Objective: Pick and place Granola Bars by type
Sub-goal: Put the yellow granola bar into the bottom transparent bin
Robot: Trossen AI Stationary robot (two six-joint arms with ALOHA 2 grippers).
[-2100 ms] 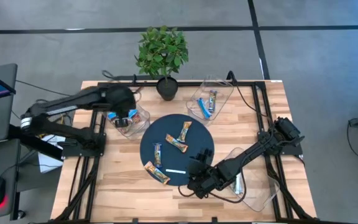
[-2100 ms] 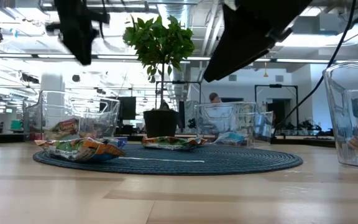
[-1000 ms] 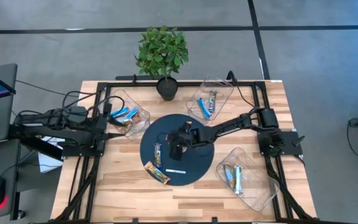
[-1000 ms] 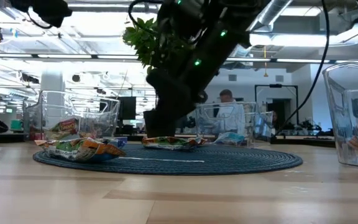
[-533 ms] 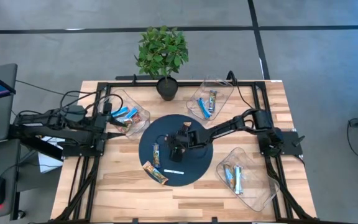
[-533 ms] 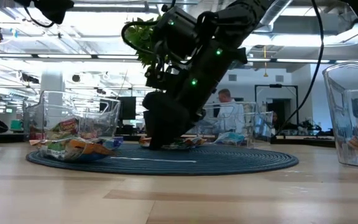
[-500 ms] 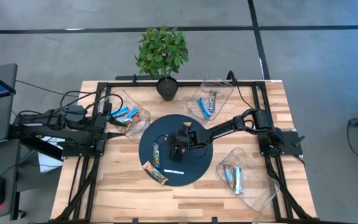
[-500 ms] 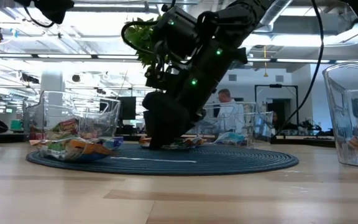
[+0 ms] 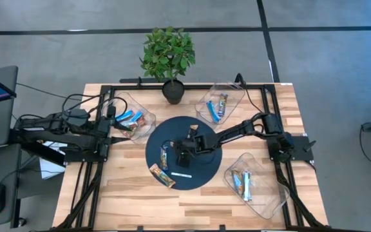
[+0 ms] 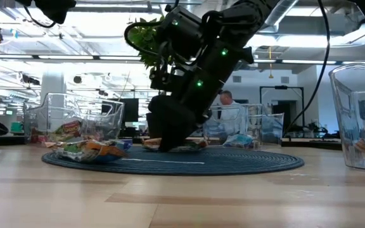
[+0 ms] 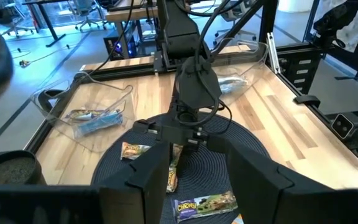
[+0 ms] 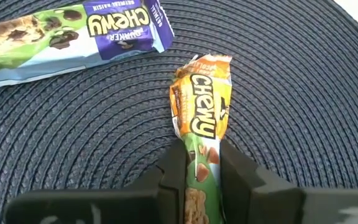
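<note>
Several granola bars lie on the round dark mat (image 9: 201,169). My right gripper (image 12: 197,158) is down on the mat's middle (image 9: 184,151), shut on an orange-and-green bar (image 12: 202,112). A purple-and-green bar (image 12: 73,31) lies flat beside it. Another bar (image 9: 161,176) lies at the mat's near left, and one more (image 9: 192,132) toward its far side. My left gripper (image 11: 201,180) stands open with nothing between its fingers, drawn back above the table's left edge (image 9: 108,116). My right gripper pinches the orange-and-green bar by its two long edges (image 12: 199,149) between its two fingers, near one end of the wrapper. The fingers slant down from the table's right side. The bar's free end (image 12: 205,68) reaches out ahead of the fingers and lies flat on the mat.
Clear trays with bars stand at the far left (image 9: 133,120), the far side (image 9: 216,104) and the near right (image 9: 253,187). A potted plant (image 9: 169,61) stands at the far edge. A thin white strip (image 9: 180,174) lies on the mat's near part.
My right gripper has come down from above the mat's near right part onto the orange-and-green bar and now rests low on the mat. The left arm has risen and drawn back.
</note>
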